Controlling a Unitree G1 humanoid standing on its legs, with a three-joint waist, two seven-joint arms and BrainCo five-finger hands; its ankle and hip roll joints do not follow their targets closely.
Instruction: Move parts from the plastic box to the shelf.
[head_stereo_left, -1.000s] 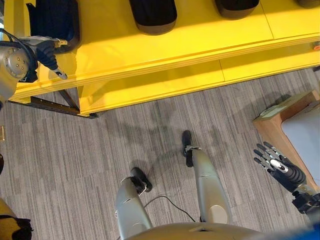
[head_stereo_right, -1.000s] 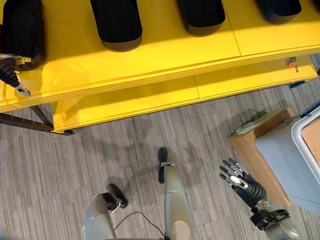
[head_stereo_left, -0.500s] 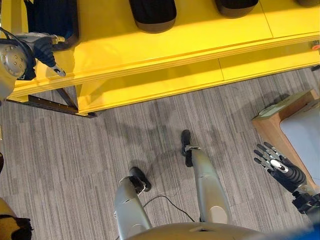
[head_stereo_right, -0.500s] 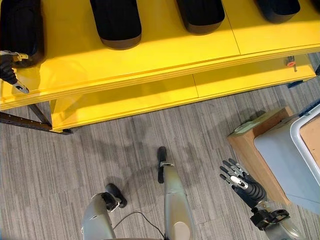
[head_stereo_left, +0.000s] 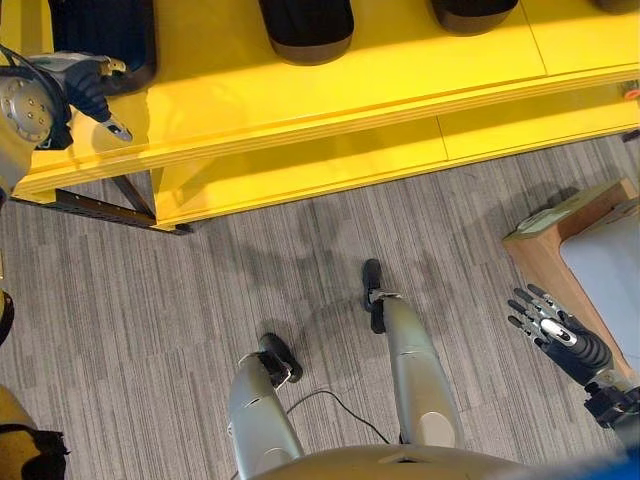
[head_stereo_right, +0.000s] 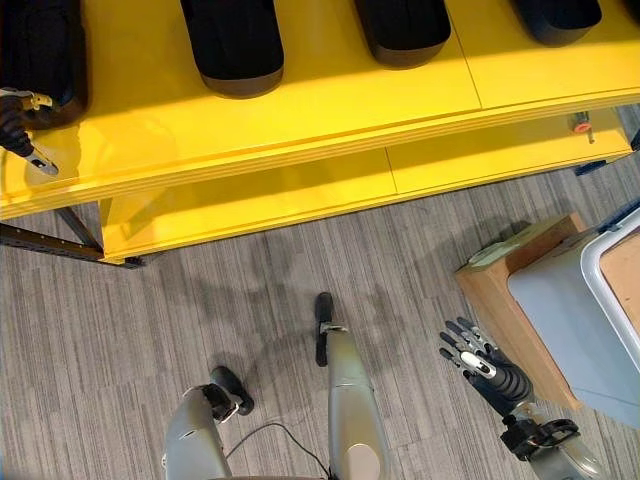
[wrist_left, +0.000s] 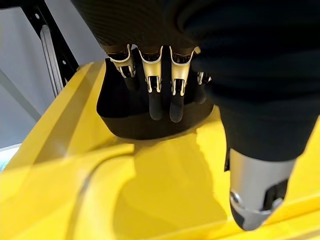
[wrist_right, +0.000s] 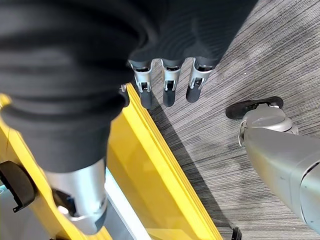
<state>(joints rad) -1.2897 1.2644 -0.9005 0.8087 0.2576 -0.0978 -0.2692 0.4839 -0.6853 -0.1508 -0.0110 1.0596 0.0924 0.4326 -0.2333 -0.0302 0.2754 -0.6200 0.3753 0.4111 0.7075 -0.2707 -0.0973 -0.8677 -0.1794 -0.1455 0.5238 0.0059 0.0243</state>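
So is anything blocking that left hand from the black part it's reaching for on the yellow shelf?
Nothing visible does. The left hand hangs with straight fingers just before the black part on the yellow shelf, with no object between them. The right hand hangs open over the floor.

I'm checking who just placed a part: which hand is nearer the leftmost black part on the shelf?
Left. The left hand is right at that black part on the yellow shelf; the right hand hangs low over the floor.
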